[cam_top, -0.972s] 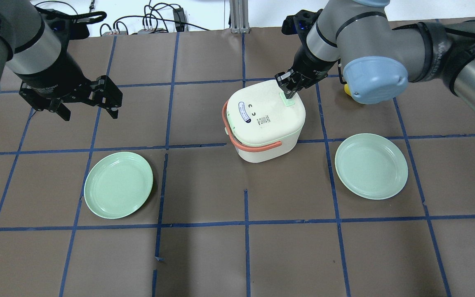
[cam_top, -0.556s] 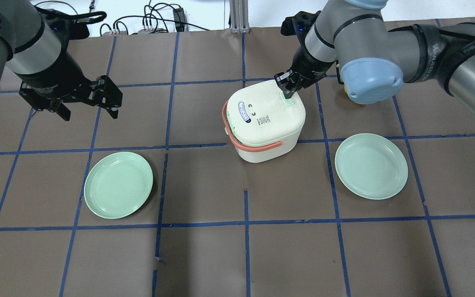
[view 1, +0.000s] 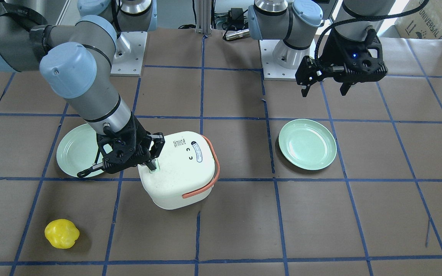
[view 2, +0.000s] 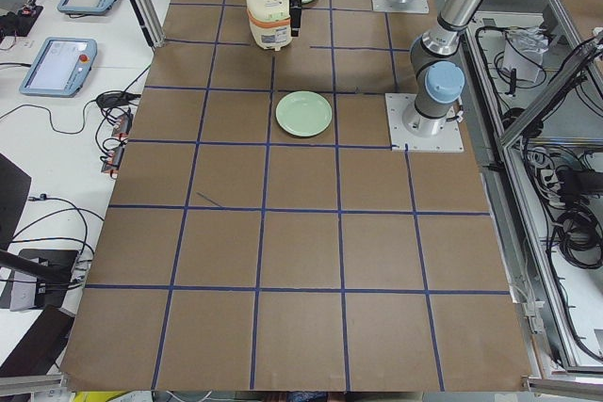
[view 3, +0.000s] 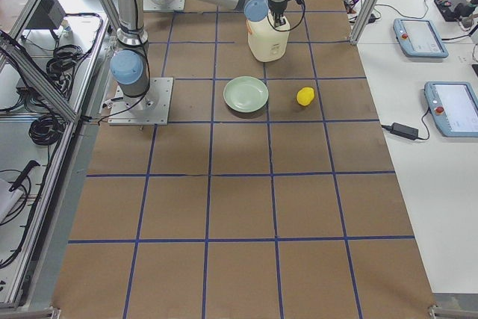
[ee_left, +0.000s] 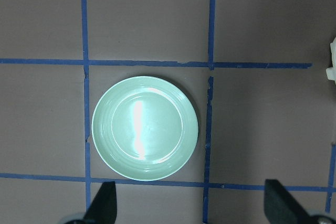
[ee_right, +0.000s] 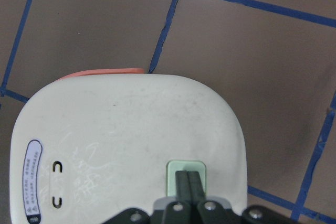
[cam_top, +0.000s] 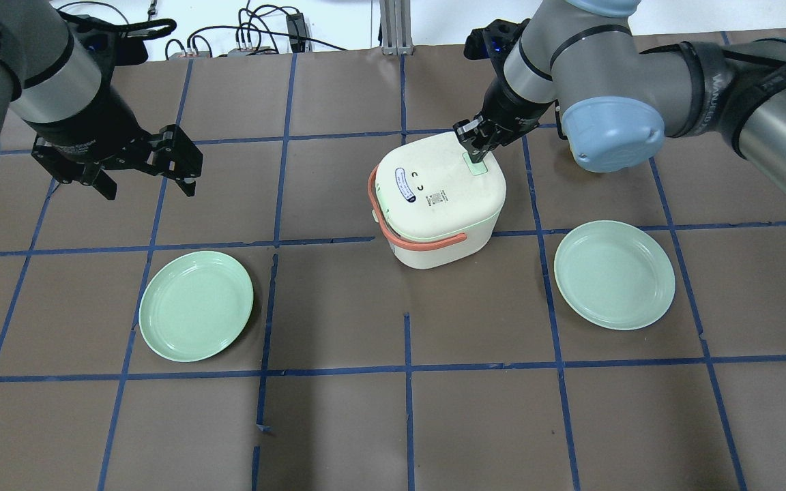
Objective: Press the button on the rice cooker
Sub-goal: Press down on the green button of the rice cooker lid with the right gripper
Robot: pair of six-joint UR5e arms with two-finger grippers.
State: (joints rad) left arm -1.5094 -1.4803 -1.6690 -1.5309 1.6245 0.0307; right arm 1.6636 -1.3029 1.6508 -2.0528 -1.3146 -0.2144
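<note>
Presently, at the left, the left gripper (cam_top: 149,185) hangs above the worktop (cam_top: 338,423), fingers spread wide and nothing between them, well apart from the cooker. Nearer the camera lies an empty green plate (cam_top: 196,305).

At centre stands the rice cooker (cam_top: 441,204), lid down, its orange handle (cam_top: 434,240) folded round the near side. The pale green button (ee_right: 185,167) sits on the lid near its far right corner. The right gripper (cam_top: 476,155) is directly over it, fingers closed together and holding nothing. The tips are on or just above the button. Contact cannot be confirmed from these views, nor whether the button is depressed. A second green plate (cam_top: 614,274) lies to the right, apart from the cooker.

Risks noted:
- The closed tips make a narrow point on a small button, so slight sideways drift would probably put the push on the bare lid.
- The cooker is unrestrained and the press falls off-centre, near a corner, so excess force could tilt or skid it.
- The left gripper is too far off to steady it.
</note>
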